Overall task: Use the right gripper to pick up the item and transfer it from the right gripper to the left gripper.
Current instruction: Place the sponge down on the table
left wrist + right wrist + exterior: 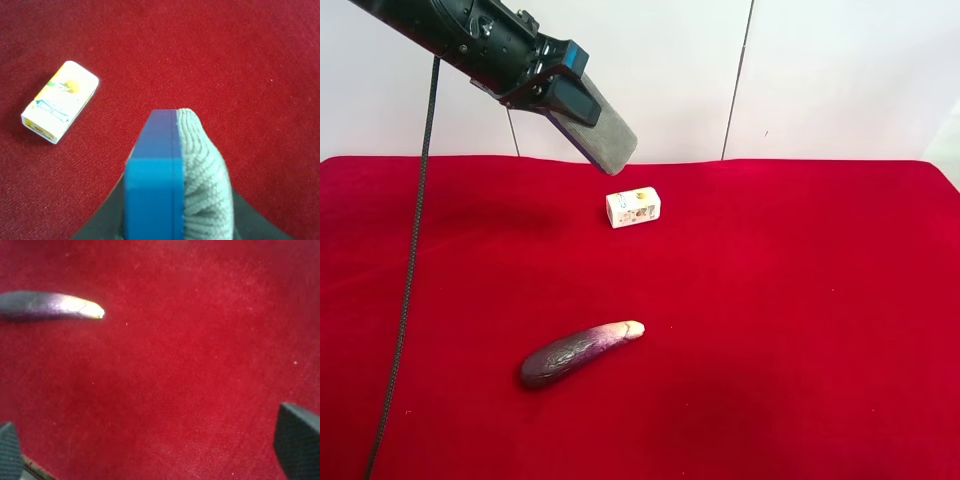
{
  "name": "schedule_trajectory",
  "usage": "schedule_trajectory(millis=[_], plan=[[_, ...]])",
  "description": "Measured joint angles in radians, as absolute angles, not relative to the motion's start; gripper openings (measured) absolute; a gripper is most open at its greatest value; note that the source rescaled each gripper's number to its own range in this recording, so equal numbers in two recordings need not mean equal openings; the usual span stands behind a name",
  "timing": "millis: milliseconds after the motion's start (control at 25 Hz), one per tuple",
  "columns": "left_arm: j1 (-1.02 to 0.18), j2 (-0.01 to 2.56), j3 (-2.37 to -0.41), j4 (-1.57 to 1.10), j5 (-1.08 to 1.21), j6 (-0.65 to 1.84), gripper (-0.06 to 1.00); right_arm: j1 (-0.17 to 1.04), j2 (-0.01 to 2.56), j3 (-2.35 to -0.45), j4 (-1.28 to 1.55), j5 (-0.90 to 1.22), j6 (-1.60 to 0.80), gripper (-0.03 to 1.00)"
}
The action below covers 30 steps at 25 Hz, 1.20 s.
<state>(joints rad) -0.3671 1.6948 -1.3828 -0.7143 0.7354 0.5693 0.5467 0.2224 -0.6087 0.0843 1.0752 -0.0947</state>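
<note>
- Pad (607, 137): flat, rounded-rectangular, grey felt face on a thin blue base. It was held in the air above the carton, offset toward the exterior high view's left.
- Left gripper (560, 88): all-black, knobbly, clamped on the pad's upper end.
- Right gripper (152, 447): black fingers (297, 442) stood wide apart, holding nothing.
- Carton (633, 208): small white printed box, lay on the red velvety cloth (800, 330).
- Eggplant (578, 354): glossy purple, lay well apart from the carton, nearer the camera.

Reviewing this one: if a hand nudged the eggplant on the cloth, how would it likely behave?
The eggplant is rounded and slightly curved, so it would probably rock or swing round rather than roll straight. Its glossy skin looks slippery, though the red cloth may damp sliding.
</note>
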Motion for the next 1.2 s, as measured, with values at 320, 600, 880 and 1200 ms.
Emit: schedule_trajectory(millis=[320, 600, 880, 1200], plan=[[-0.367, 1.695, -1.383, -0.714, 0.735, 0.569, 0.01, 0.547, -0.002, -0.515, 0.113, 1.071, -0.127, 1.0], [-0.367, 1.695, -1.383, -0.714, 0.735, 0.569, 0.01, 0.548, -0.002, -0.484, 0.108, 1.071, -0.134, 1.0], [-0.367, 1.695, -1.383, -0.714, 0.733, 0.569, 0.01, 0.542, -0.002, -0.484, 0.108, 1.071, -0.136, 1.0], [-0.367, 1.695, -1.383, -0.714, 0.725, 0.569, 0.01, 0.274, -0.002, -0.482, 0.117, 1.072, -0.17, 1.0]])
